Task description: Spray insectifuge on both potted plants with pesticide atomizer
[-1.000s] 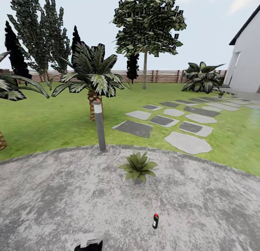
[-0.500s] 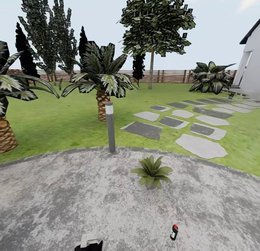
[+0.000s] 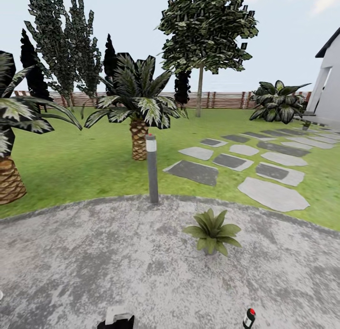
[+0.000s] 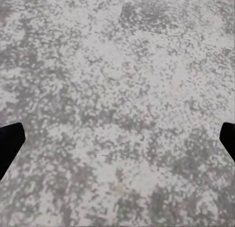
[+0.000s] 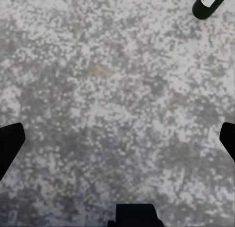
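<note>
Standing upright on the round gravel patio (image 3: 94,263), the pesticide atomizer (image 3: 249,318) shows at the lower edge of the head view, a slim dark bottle with a red cap; in the right wrist view its dark base with a white label strip (image 5: 209,3) sits at one corner, apart from the fingers; the right gripper (image 5: 117,139) has its two dark fingertips (image 5: 10,141) spread wide to opposite edges of its view, with bare gravel between them and nothing held; the left gripper (image 4: 117,141) likewise has its fingertips (image 4: 10,144) set far apart over bare gravel, grasping nothing; one potted plant (image 3: 213,232), a low rosette of pointed green leaves, sits on the patio beyond the atomizer; a grey bollard lamp (image 3: 152,168) stands at the patio's edge beside the lawn (image 3: 71,163); grey stepping stones (image 3: 274,194) cross the grass towards a white house (image 3: 329,90); a striped-leaf palm (image 3: 137,111) grows behind the lamp; a brown slatted fence (image 3: 226,100) closes the far side.
</note>
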### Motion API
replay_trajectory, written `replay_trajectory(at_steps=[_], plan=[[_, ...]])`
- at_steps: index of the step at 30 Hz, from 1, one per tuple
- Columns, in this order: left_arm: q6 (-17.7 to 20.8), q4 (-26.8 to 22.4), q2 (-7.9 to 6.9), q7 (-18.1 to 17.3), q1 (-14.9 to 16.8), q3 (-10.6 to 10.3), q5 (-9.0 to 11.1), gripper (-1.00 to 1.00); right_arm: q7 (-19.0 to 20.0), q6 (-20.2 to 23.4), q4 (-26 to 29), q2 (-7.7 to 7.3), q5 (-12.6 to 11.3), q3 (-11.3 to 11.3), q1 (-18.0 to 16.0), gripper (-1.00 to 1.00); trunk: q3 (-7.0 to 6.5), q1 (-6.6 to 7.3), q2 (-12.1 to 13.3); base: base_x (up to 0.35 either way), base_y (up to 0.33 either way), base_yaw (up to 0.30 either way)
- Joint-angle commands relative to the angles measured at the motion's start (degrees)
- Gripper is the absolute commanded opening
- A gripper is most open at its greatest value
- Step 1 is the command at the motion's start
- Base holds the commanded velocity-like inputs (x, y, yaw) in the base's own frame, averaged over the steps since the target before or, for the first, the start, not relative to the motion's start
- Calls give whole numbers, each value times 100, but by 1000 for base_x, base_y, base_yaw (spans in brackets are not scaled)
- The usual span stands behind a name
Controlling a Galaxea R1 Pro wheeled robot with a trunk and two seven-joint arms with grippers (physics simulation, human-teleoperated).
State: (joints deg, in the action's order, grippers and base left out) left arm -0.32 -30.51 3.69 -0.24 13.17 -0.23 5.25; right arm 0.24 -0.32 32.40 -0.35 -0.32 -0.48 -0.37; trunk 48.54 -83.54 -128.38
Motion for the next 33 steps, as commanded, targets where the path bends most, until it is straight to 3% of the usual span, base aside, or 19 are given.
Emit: replay_trajectory(at_steps=[1,22,33], plan=[[-3,1,1,-2,2,-3,55,100,3,-3,3,0,-3,-5,-1,100,6,-1,-2,161,241,0],[-2,1,1,-2,1,-5,55,100,11,-3,3,0,-10,-5,-6,100,5,-1,-2,166,213,-1],[-3,1,1,-2,1,-5,55,100,3,5,3,0,-12,-14,-5,100,-24,-1,-2,153,26,-82]])
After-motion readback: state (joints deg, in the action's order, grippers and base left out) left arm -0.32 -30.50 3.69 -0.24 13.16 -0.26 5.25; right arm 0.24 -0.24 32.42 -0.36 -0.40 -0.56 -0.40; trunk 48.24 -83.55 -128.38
